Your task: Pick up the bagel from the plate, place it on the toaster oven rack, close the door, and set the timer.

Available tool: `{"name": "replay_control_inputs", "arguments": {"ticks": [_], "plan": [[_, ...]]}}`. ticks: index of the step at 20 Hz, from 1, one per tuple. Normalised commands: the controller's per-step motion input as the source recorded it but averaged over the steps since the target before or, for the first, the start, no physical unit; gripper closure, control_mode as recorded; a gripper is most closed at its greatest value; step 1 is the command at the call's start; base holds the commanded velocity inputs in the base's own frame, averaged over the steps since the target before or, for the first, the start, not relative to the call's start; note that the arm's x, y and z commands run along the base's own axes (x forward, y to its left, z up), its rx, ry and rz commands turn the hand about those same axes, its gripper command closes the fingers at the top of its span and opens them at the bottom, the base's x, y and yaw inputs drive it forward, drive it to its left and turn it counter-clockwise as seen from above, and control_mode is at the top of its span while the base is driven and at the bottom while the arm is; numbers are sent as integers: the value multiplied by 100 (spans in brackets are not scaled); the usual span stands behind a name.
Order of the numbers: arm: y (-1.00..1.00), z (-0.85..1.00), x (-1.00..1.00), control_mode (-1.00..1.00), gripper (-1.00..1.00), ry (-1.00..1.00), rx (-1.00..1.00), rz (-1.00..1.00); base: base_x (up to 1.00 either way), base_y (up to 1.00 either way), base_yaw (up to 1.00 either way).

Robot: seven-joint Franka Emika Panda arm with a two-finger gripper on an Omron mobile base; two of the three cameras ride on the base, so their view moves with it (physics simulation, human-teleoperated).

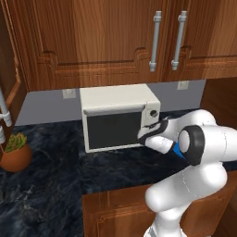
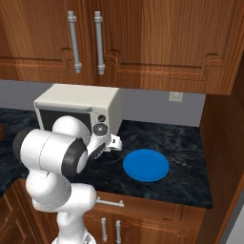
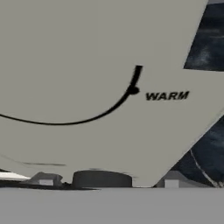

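With the door (image 1: 115,128) shut and the plate (image 2: 146,165) bare near the worktop's right edge, the gripper (image 1: 149,131) presses close to the oven's lower knob (image 2: 99,128) — jaw gap unclear — a small, stiff, likely slick dial best pinched across its rim.

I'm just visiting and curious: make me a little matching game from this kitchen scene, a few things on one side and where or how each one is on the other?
Things:
1. plate
2. door
3. potted plant
4. gripper

States:
A. shut, dark glass facing out
B. bare, on the counter right of the oven
C. at the oven's front, right at its knobs
D. far left on the counter

Pairs: 1-B, 2-A, 3-D, 4-C
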Motion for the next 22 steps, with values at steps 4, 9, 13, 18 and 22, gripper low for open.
{"name": "replay_control_inputs", "arguments": {"ticks": [4,9,13,18,22], "plan": [[-73,0,18,-100,100,0,15,0,0,0,0],[-73,0,20,-100,100,0,14,0,0,0,0],[-73,0,21,-100,100,0,12,0,0,0,0],[-74,0,18,-100,100,0,8,0,0,0,0],[-71,0,17,-100,100,0,6,0,0,0,0]]}}
